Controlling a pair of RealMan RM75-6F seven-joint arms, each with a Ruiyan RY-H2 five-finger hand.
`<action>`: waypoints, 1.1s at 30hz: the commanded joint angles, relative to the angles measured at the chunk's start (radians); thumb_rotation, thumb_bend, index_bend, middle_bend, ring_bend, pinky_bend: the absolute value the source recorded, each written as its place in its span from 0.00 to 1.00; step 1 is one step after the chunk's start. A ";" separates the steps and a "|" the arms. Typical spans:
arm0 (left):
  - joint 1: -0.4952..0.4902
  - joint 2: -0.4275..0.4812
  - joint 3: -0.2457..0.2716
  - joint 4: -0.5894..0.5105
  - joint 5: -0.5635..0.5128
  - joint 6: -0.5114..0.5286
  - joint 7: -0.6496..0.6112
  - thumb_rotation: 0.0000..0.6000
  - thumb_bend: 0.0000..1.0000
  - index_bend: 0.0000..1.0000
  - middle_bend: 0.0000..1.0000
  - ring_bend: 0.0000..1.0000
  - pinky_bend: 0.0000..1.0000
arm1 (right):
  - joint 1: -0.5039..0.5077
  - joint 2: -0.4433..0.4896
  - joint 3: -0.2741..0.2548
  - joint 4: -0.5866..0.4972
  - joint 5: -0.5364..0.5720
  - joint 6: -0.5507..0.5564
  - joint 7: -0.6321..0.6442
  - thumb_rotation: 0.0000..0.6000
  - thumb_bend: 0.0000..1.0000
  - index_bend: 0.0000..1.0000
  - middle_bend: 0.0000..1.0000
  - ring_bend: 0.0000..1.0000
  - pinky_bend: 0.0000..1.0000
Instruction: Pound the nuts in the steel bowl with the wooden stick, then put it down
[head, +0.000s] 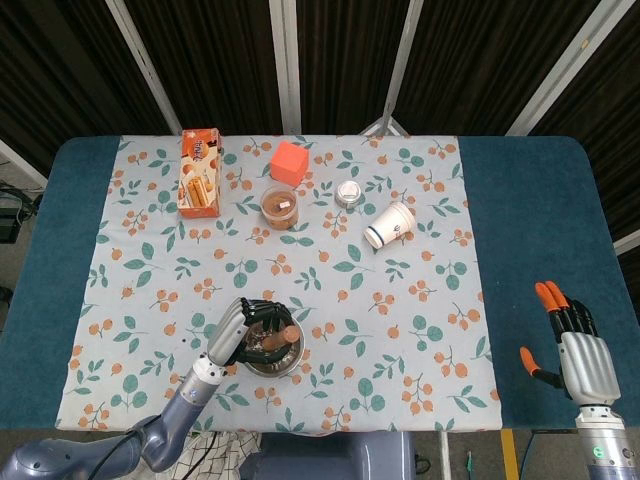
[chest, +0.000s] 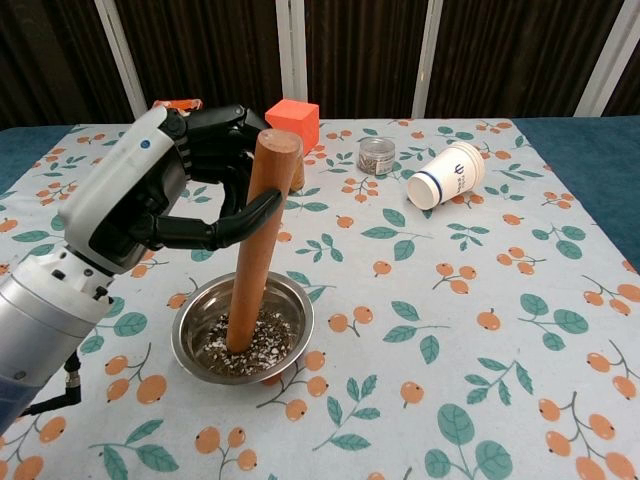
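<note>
My left hand (chest: 165, 185) grips the wooden stick (chest: 255, 250) near its top, fingers wrapped around it. The stick stands almost upright, leaning slightly right, with its lower end pressed into the crushed nuts inside the steel bowl (chest: 290, 300). In the head view the same left hand (head: 240, 325) covers most of the steel bowl (head: 290, 362), and only the stick's round top (head: 287, 333) and a short length of its shaft show. My right hand (head: 580, 345) hovers with its fingers apart and holding nothing, off the cloth near the table's front right corner.
At the back stand an orange cube (chest: 293, 117), a small tin (chest: 376, 155), a paper cup on its side (chest: 447, 174), a snack box (head: 200, 171) and a brown-filled tub (head: 280, 207). The floral cloth (chest: 480, 330) covers the table's middle.
</note>
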 joint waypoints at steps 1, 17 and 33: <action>-0.005 0.002 -0.008 -0.006 0.004 0.011 -0.002 1.00 0.84 0.67 0.80 0.63 0.72 | 0.000 0.000 0.000 0.000 0.000 0.000 -0.001 1.00 0.37 0.00 0.00 0.00 0.00; -0.027 0.034 -0.021 -0.094 0.017 0.021 0.038 1.00 0.84 0.66 0.80 0.63 0.72 | -0.001 0.001 0.000 0.001 -0.002 0.001 0.003 1.00 0.37 0.00 0.00 0.00 0.00; -0.004 0.019 0.000 -0.029 -0.006 0.016 0.003 1.00 0.84 0.67 0.80 0.63 0.72 | 0.000 -0.001 0.002 0.003 -0.001 0.001 0.003 1.00 0.37 0.00 0.00 0.00 0.00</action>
